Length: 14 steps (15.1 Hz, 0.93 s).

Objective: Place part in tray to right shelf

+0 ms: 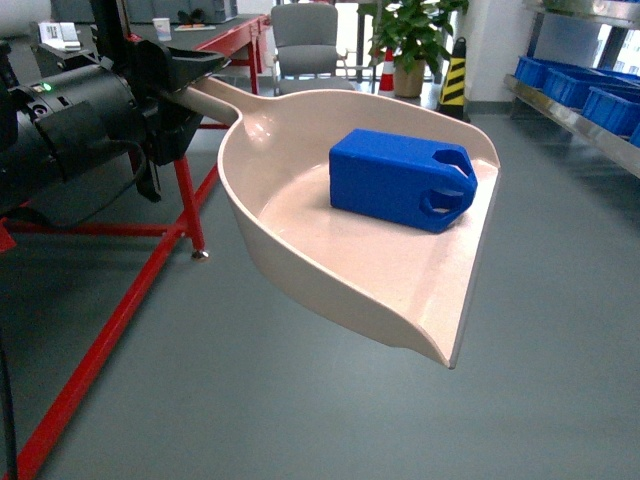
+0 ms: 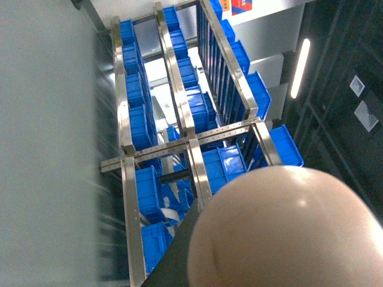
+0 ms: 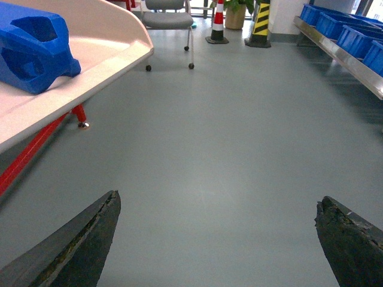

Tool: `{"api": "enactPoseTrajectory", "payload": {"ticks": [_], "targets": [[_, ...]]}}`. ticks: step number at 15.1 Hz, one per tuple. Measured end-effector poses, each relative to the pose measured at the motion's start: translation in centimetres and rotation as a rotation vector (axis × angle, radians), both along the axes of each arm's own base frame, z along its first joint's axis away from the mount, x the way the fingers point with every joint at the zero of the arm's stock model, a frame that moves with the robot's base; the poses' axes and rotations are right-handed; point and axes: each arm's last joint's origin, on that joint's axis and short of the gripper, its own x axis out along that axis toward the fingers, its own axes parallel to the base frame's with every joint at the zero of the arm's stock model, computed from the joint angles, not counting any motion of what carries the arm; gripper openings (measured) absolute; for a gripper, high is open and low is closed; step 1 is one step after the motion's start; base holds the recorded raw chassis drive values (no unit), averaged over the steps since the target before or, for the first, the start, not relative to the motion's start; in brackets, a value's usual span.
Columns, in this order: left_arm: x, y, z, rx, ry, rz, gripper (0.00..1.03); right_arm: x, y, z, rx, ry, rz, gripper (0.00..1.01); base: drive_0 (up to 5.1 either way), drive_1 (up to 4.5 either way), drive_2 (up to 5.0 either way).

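Note:
The beige-pink tray (image 1: 330, 270) hangs in mid-air over the grey floor. My left gripper (image 1: 188, 78) is shut on its handle at the upper left. The blue part (image 1: 400, 180) lies on its side inside the tray, its looped lugs pointing right. In the left wrist view the tray's (image 2: 287, 230) rounded back fills the lower right. The right shelf (image 1: 575, 118) is a steel rack at the far right edge, well apart from the tray. My right gripper (image 3: 218, 206) is open over bare floor, with the tray (image 3: 114, 51) and part (image 3: 33, 45) at its upper left.
A red-framed table (image 1: 110, 320) stands at the left. A grey chair (image 1: 305, 45), a potted plant (image 1: 410, 45), a striped bollard (image 1: 453, 75) and a cone stand at the back. Blue crates (image 1: 600, 100) sit on the shelf (image 3: 344, 57). Grey floor spreads between.

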Motion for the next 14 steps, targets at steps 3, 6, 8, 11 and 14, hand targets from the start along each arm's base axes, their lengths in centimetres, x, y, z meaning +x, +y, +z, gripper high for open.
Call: {"api": "enactPoseTrajectory", "payload": {"ticks": [3, 6, 8, 11, 14], "targets": [[0.0, 0.0, 0.0, 0.0, -0.001, 0.002, 0.14, 0.0, 0.0, 0.03, 0.001, -0.003, 0.0, 0.98, 0.0, 4.34, -4.3], [0.0, 0.0, -0.01, 0.0, 0.001, 0.0, 0.14, 0.0, -0.01, 0.0, 0.0, -0.001, -0.001, 0.98, 0.1, 4.42, -4.2], [0.01, 0.0, -0.03, 0.001, 0.004, 0.002, 0.14, 0.0, 0.0, 0.01, 0.001, -0.001, 0.0, 0.98, 0.1, 4.42, -4.2], [0.0, 0.0, 0.01, 0.001, 0.0, 0.0, 0.14, 0.0, 0.0, 0.02, 0.001, -0.002, 0.0, 0.98, 0.1, 4.42, -4.2], [0.0, 0.0, 0.02, 0.001, -0.001, -0.001, 0.14, 0.01, 0.01, 0.07, 0.004, -0.006, 0.0, 0.98, 0.1, 4.42, -4.2]]}}
